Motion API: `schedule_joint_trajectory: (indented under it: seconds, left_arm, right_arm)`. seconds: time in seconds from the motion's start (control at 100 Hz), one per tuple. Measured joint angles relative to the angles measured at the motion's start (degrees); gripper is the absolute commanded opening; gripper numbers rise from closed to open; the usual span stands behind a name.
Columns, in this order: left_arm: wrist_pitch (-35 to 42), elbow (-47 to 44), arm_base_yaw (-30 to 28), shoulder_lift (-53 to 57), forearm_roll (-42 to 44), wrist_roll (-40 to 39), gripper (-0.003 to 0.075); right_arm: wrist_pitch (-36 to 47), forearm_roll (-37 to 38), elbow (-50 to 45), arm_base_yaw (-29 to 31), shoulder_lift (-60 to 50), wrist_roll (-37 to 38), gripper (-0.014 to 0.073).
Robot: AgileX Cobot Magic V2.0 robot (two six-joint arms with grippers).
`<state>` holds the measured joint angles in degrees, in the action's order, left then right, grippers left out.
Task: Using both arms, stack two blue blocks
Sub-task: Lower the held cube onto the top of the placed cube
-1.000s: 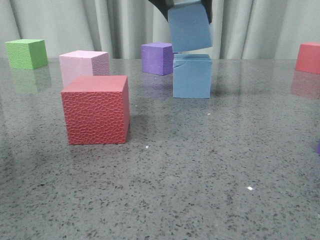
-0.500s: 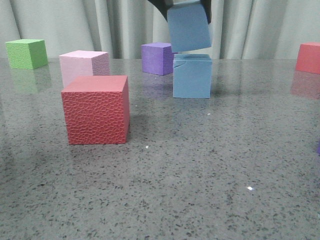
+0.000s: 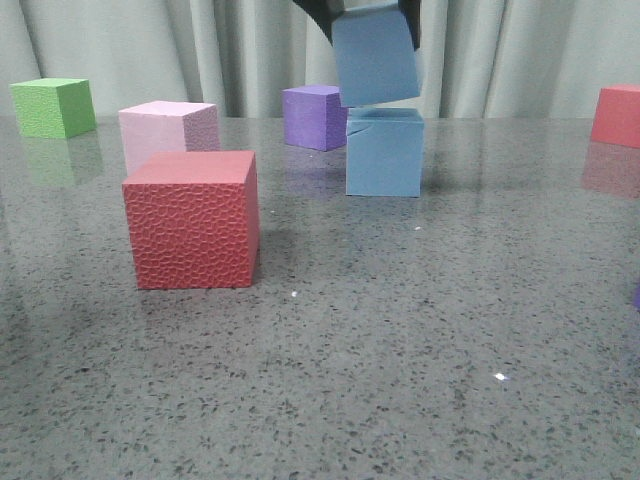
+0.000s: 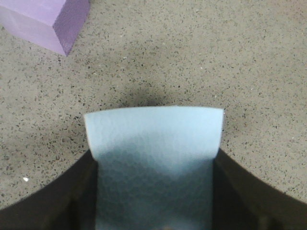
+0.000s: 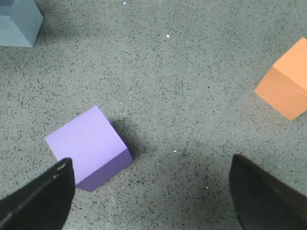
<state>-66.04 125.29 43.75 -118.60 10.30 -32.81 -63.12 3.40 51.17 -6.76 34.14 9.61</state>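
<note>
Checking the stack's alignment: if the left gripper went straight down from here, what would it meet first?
Most likely the blue block on the table: the held blue block in the left gripper hangs tilted just above it, though depth alignment is unclear.

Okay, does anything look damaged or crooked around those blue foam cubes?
Yes. The light blue foam cube on the table has a crack at its top left edge. The other light blue foam cube, held in the left gripper above it, hangs slightly tilted, not square with it.

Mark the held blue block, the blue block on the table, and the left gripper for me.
Held blue block point(image 3: 376, 62), front view, middle of its front face.
Blue block on the table point(image 3: 384, 155), front view, middle of its front face.
Left gripper point(image 4: 156, 191), left wrist view, midway between its fingertips.
</note>
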Motion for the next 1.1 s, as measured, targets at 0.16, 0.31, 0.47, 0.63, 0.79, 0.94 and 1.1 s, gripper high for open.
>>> schedule_joint_trajectory:
  seconds: [0.16, 0.31, 0.47, 0.63, 0.79, 0.94, 1.1]
  left_arm:
    - [-0.2, 0.0, 0.1, 0.0, 0.1, 0.0, 0.0066]
    - [-0.3, 0.0, 0.1, 0.0, 0.1, 0.0, 0.0066]
    - [-0.3, 0.0, 0.1, 0.0, 0.1, 0.0, 0.0066]
    - [-0.3, 0.0, 0.3, -0.1, -0.2, 0.0, 0.0066]
    - [-0.3, 0.1, 0.3, -1.2, -0.6, 0.0, 0.0066]
    - [-0.3, 0.2, 0.3, -1.6, -0.6, 0.0, 0.0066]
    - [-0.3, 0.2, 0.3, -1.6, -0.6, 0.1, 0.0066]
  right_arm:
    - [0.0, 0.0, 0.0, 0.0, 0.0, 0.0, 0.0645]
    - [0.0, 0.0, 0.0, 0.0, 0.0, 0.0, 0.0645]
    - [0.0, 0.0, 0.0, 0.0, 0.0, 0.0, 0.0645]
    - [0.0, 0.0, 0.0, 0.0, 0.0, 0.0, 0.0645]
    - [0.0, 0.0, 0.0, 0.0, 0.0, 0.0, 0.0645]
    - [0.0, 0.0, 0.0, 0.0, 0.0, 0.0, 0.0645]
    - [0.0, 0.0, 0.0, 0.0, 0.0, 0.0, 0.0645]
